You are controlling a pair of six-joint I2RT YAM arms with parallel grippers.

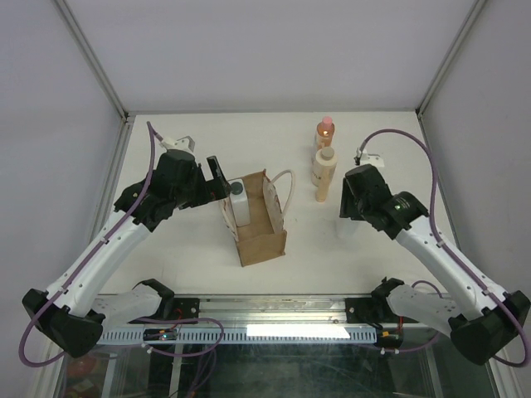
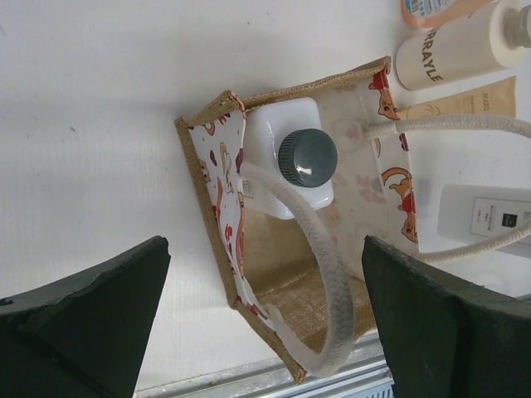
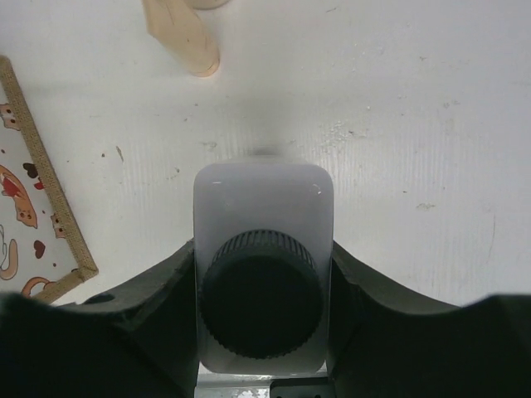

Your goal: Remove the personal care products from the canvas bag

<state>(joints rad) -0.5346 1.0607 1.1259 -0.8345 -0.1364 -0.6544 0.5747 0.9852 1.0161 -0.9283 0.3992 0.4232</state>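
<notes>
A small tan-brown canvas bag (image 1: 262, 242), boxy, with white printed side panels and thin white loop handles (image 2: 319, 249), stands open-mouthed on the white table (image 1: 191, 274), a little left of centre. Inside it, against the far end, a white rectangular bottle with a dark grey cap (image 2: 305, 157) stands upright. In the left wrist view one handle crosses in front of the bottle's corner, just beside the cap.

The left pincer (image 2: 265, 249) hangs over the bag's far left side with its black fingers (image 2: 91, 319) spread wide. Between them lies the bag's mouth below, with the bottle inside, and they are clear of the bottle.

The right pincer (image 3: 264, 274) is to the right of the bag, apart from it, and pinches a second white rectangular bottle (image 3: 264, 207) with a dark cap. One finger presses each side of the body just below the cap, and the bottle points down at the table. Whether its base touches the table cannot be told.

Farther back on the right side, a slim orange bottle (image 1: 325, 133) with a pink cap is the farthest. A stout cream bottle (image 1: 323, 166) with a cream cap is just in front of it, and a pale beige tube (image 1: 320, 192) is just in front of that, near the right pincer.
</notes>
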